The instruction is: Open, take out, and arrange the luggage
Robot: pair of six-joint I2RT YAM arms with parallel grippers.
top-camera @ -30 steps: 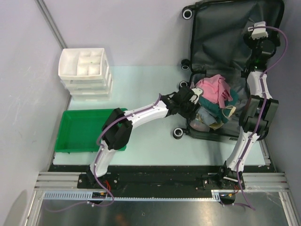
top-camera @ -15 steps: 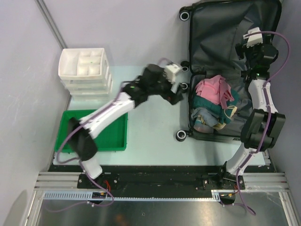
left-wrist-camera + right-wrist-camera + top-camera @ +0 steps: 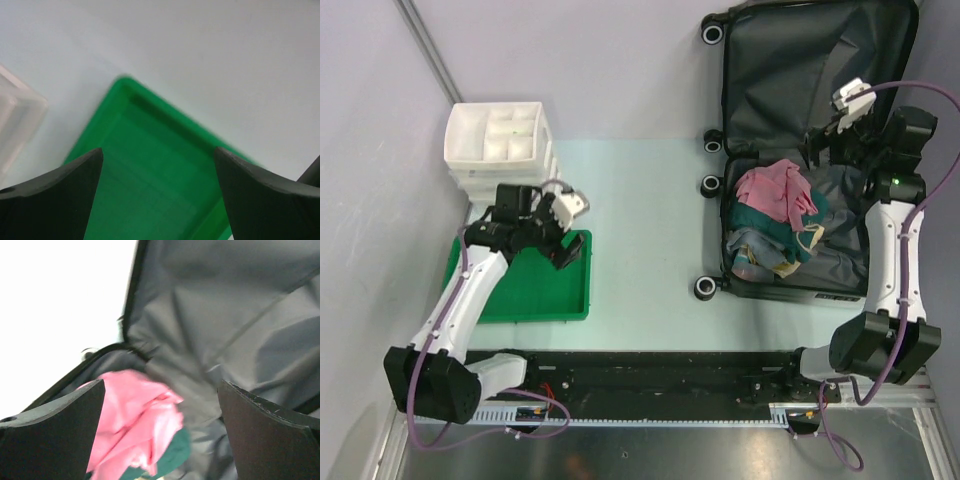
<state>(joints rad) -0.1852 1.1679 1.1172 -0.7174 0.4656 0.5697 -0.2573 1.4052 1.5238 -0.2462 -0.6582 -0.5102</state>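
Observation:
The luggage (image 3: 880, 275) lies open at the table's right, its lid (image 3: 790, 70) stood up with dark grey lining (image 3: 225, 315) showing. A pink garment (image 3: 772, 188) (image 3: 135, 420) tops a pile with green clothing (image 3: 760, 222) in the lower half. My right gripper (image 3: 823, 143) (image 3: 160, 435) hovers open above the hinge area, over the pink garment's edge, holding nothing. Far to the left, my left gripper (image 3: 559, 246) (image 3: 159, 200) hangs open and empty over the green tray (image 3: 500, 300) (image 3: 150, 165).
A white drawer box (image 3: 500, 150) (image 3: 15, 120) stands behind the tray at the back left. Grey walls close in on the left and behind. The luggage wheels (image 3: 701, 286) stick out toward the table's middle.
My left arm has swung from the luggage's left edge across the table to above the green tray, its jaws opening. The right arm has drawn down from the lid toward the hinge.

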